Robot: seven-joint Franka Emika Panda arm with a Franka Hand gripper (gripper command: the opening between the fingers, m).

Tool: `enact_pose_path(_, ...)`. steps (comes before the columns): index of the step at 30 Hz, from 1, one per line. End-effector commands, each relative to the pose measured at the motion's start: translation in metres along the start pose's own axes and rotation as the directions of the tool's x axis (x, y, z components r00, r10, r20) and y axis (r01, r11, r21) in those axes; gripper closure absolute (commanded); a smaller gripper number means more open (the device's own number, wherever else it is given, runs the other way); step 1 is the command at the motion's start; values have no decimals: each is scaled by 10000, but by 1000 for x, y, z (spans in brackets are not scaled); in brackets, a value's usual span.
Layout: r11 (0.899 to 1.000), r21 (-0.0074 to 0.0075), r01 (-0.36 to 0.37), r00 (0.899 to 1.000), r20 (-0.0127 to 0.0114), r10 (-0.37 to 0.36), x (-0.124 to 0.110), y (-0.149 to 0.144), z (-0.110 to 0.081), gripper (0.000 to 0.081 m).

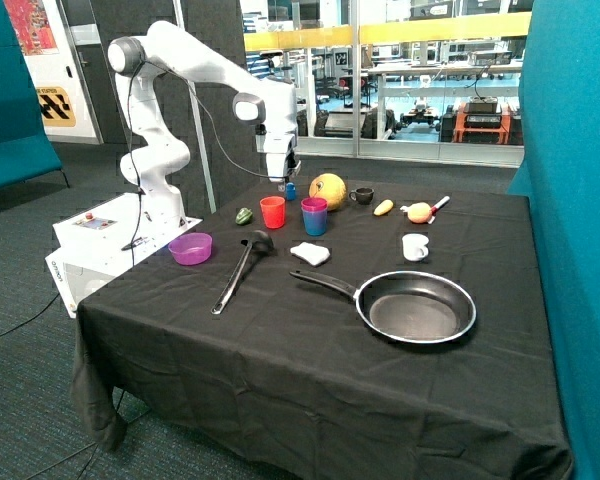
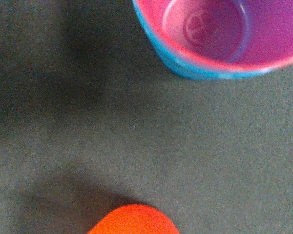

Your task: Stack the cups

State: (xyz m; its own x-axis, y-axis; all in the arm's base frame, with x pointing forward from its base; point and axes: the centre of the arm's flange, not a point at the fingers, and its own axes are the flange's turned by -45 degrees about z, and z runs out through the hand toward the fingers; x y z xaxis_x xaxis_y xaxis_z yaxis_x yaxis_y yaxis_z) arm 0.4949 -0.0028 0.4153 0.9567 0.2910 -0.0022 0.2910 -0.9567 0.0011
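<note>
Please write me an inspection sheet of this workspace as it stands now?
Surface: table under black cloth.
Job's things: pink cup nested in blue cup; red cup stands apart beside them.
Clutter: pan, ladle, purple bowl, white mug, black mug, yellow ball, white cloth.
Gripper: gripper hangs above the cloth behind the red cup; holds nothing seen.
Cables: one runs along the arm.
Surroundings: teal partitions, glass wall.

You see the pink cup [image 1: 314, 204] sitting inside the blue cup [image 1: 315, 223], both upright. The red cup [image 1: 272, 212] stands alone just beside them.
</note>
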Motion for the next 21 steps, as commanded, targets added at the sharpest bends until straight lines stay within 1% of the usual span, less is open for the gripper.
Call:
enact_pose_path(1,10000,11,16,10000,-22,-16,-23,0,-1,398)
enact_pose_path(5,9999,11,120,9999,-22,-120,-33,0,0,387)
enact_pose_path(11,9996,11,282,9996,-22,-282,-47,-4,5,401)
enact_pose_path(21,9997,11,263,9997,-22,-263,-61,-2,13,410)
